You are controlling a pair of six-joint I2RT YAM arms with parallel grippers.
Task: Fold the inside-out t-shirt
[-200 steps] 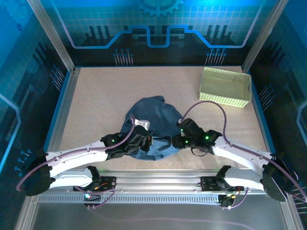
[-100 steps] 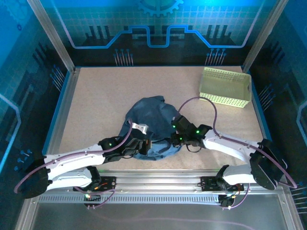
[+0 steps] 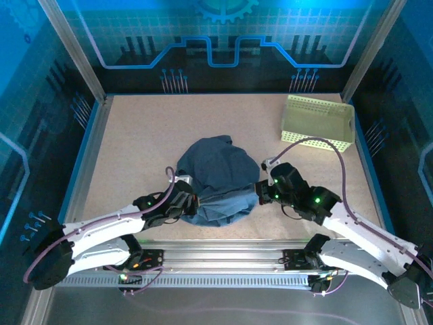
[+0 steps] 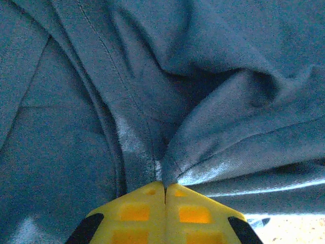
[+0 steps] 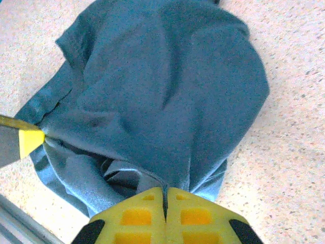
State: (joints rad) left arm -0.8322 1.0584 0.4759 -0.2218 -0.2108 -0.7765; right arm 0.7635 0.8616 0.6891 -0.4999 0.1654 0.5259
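The surface [image 3: 135,135] is a pale beige speckled board with a blue rim, boxed in by aluminium posts. The walls behind glow blue with a circuit-line pattern. Toward 2 o'clock on the surface, near the far right corner, stands a pale yellow-green perforated basket [image 3: 318,122], well apart from the cloth.

The t-shirt [image 3: 216,169] lies a little toward 6 o'clock from the middle of the surface, gathered into a rounded heap. It is dark slate blue, soft and wrinkled, with stitched seams showing. Its near edge is drawn out in a band between the two arms, paler where the light catches it.

The left fingers [image 4: 164,195] are pressed together on a fold of the t-shirt at the heap's 8 o'clock edge, and creases fan out from the pinch. The right fingers [image 5: 165,195] are likewise clamped on the t-shirt, at its 4 o'clock edge.
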